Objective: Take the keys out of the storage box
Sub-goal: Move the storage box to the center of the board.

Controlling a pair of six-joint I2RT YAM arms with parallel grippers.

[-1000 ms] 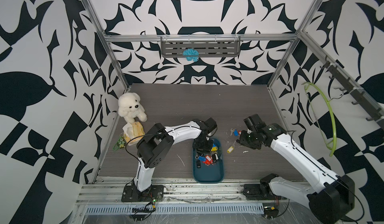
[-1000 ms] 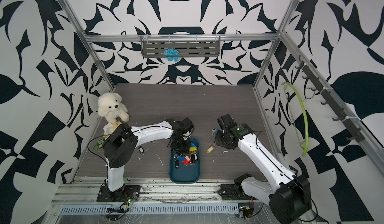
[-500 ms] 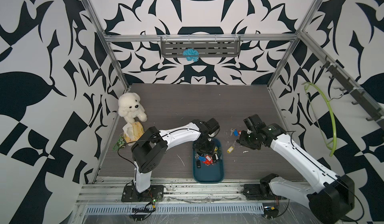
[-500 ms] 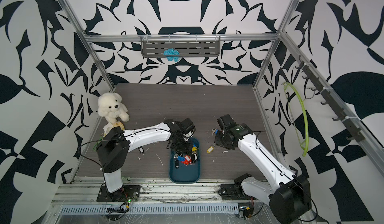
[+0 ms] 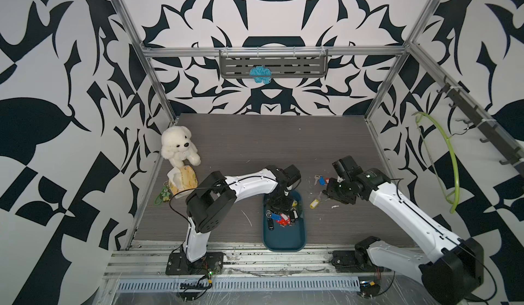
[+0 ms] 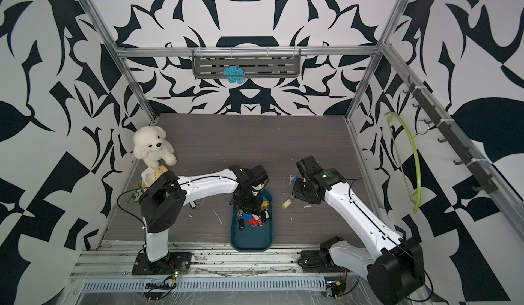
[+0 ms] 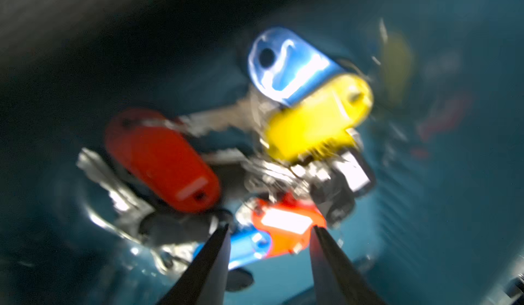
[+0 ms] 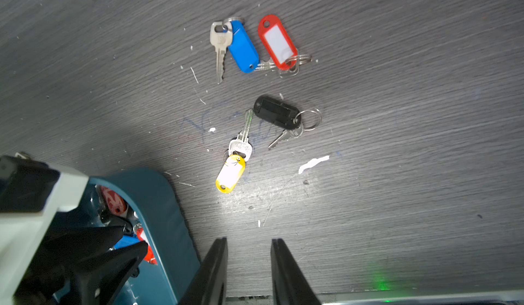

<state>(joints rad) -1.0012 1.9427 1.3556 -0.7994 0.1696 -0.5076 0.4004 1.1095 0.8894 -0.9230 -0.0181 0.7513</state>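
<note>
The storage box (image 5: 284,239) (image 6: 251,239), a shallow teal tray, lies at the table's front middle. Its far half holds a pile of keys (image 5: 282,217) (image 6: 253,217) with red, blue, yellow and black tags. My left gripper (image 5: 279,204) (image 7: 270,228) reaches down into the box, open, its tips on either side of a red tag (image 7: 286,227) and a blue tag (image 7: 246,245). The wrist view is blurred. My right gripper (image 5: 331,191) (image 8: 249,239) hovers open and empty over the table right of the box. Beyond it lie keys with yellow (image 8: 230,173), black (image 8: 276,112), blue (image 8: 243,50) and red (image 8: 278,42) tags.
A white plush bear (image 5: 178,149), a tissue pack (image 5: 183,181) and a green charm (image 5: 163,196) sit at the left edge. A grey slotted shelf (image 5: 273,65) with a blue tuft hangs on the back wall. A green hoop (image 5: 442,162) hangs on the right wall.
My left gripper has slid a little toward the front over the key pile, and its arm has shifted. The right arm has stayed almost still.
</note>
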